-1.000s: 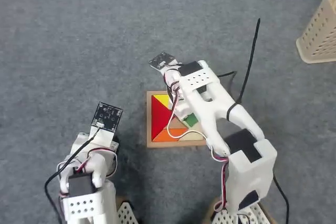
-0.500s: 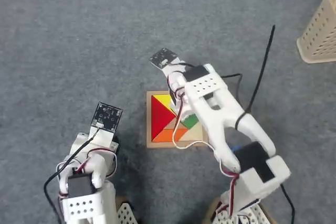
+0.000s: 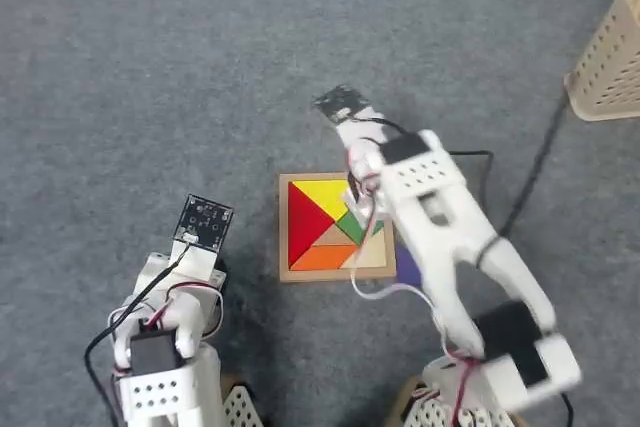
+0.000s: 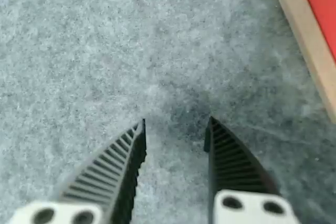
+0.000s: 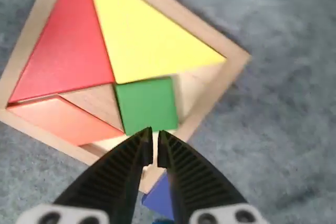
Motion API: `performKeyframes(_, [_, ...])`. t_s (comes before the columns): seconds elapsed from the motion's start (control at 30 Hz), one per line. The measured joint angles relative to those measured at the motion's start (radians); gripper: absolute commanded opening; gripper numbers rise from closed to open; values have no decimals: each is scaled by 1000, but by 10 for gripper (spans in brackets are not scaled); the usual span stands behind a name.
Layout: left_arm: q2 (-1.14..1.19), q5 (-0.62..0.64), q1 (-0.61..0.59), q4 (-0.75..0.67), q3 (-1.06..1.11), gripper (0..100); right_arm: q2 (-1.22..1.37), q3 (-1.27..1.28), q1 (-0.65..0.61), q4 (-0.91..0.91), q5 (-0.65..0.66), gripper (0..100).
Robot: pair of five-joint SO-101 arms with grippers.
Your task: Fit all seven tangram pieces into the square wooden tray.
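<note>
Right gripper [image 5: 155, 135] fingers pressed almost together, empty, at the green square [image 5: 146, 104] in the wooden tray [image 5: 237, 59]; left gripper [image 4: 176, 127] fingers spread over bare table; descend carelessly and you'll skew seated pieces, blocking the blue piece [image 5: 157, 198] lying just outside the rim.

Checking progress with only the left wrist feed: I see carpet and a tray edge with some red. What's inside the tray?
Observer: A red triangle, a yellow triangle, a green square and an orange piece lie inside the tray.
Operator: Anything outside it?
Observer: A blue piece lies on the carpet just outside the tray's right side.
Operator: Where's the right end effector?
Observer: The right end effector is over the tray's edge by the green square, shut and holding nothing.
</note>
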Motion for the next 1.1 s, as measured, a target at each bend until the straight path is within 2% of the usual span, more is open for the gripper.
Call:
performKeyframes(0.27, [0,0,0,0,0,176,-503,468,29,-75,-3,6])
performKeyframes(0.4, [0,0,0,0,0,176,-723,686,143,-83,3,6])
performKeyframes(0.5, [0,0,0,0,0,176,-845,810,241,-100,87,6])
performKeyframes(0.6, [0,0,0,0,0,176,-931,901,313,-121,118,6])
performKeyframes(0.93, [0,0,0,0,0,176,-1114,1068,417,-153,121,6])
performKeyframes(1.1, [0,0,0,0,0,176,-1178,1102,465,-157,180,6])
